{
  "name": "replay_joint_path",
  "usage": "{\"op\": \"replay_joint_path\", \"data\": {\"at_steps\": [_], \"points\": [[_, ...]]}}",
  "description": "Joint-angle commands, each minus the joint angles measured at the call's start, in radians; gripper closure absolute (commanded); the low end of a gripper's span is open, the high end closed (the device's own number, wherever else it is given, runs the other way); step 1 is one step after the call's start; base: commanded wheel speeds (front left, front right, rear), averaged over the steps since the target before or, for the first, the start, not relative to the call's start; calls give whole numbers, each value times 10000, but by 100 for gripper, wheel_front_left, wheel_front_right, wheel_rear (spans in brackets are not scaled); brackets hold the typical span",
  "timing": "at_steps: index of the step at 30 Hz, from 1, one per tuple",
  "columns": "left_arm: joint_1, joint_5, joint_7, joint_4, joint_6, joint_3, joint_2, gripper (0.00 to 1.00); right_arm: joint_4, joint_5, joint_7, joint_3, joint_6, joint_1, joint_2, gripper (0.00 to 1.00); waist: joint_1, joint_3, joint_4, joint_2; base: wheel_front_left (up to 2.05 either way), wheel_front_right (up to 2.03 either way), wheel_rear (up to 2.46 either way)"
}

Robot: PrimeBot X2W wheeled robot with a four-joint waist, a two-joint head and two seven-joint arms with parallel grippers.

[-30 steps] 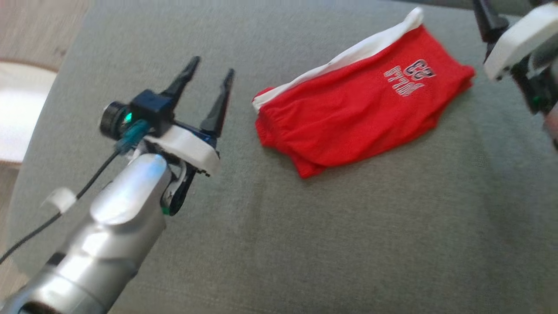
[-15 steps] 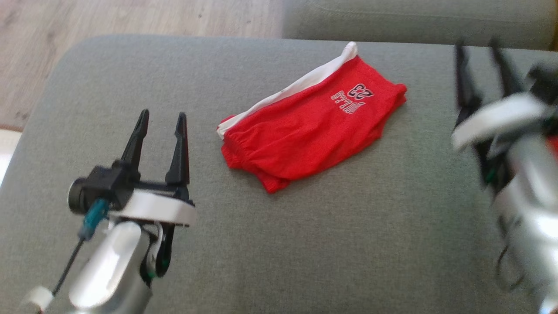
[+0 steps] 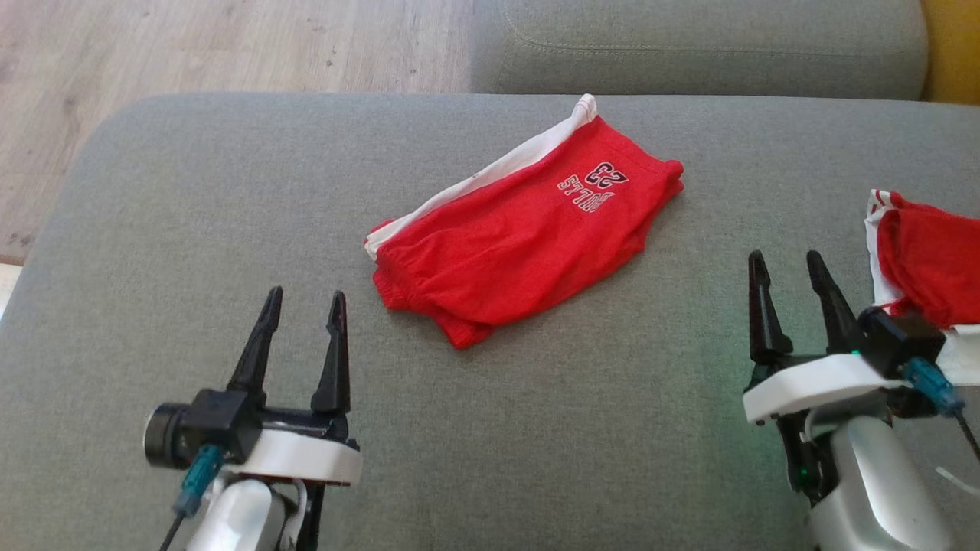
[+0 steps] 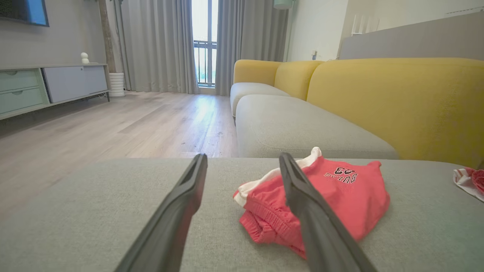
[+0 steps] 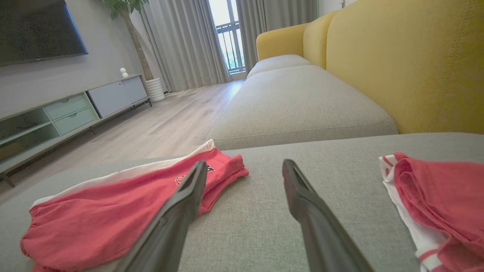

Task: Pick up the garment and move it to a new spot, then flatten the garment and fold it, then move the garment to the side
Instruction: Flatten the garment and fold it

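Counting two red garments on the grey seat cushion [image 3: 582, 428]: the folded red shorts [image 3: 521, 237] lie mid-cushion, and a second crumpled red garment [image 3: 922, 260] sits at the cushion's right edge. Two grippers noted: left gripper [image 3: 305, 295] and right gripper [image 3: 785, 256], both spread wide, holding nothing, fingers apart from the shorts.
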Motion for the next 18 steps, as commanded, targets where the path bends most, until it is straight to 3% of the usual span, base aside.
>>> {"op": "replay_joint_path", "data": {"at_steps": [1,9,18], "points": [[-201,174,-79,-251,-111,615,-61,0,-560,-160,146,81,67,-69,114,0,1,39,11,-1,0,0,0],[-294,543,-79,-61,-698,1148,-540,0,-1351,-95,954,-256,67,-112,223,0,1,485,352,-1,0,0,0],[-623,939,-80,294,-1160,1321,-998,0,-464,2818,2686,-742,67,-1252,240,0,1,1118,1125,-1,0,0,0]]}}
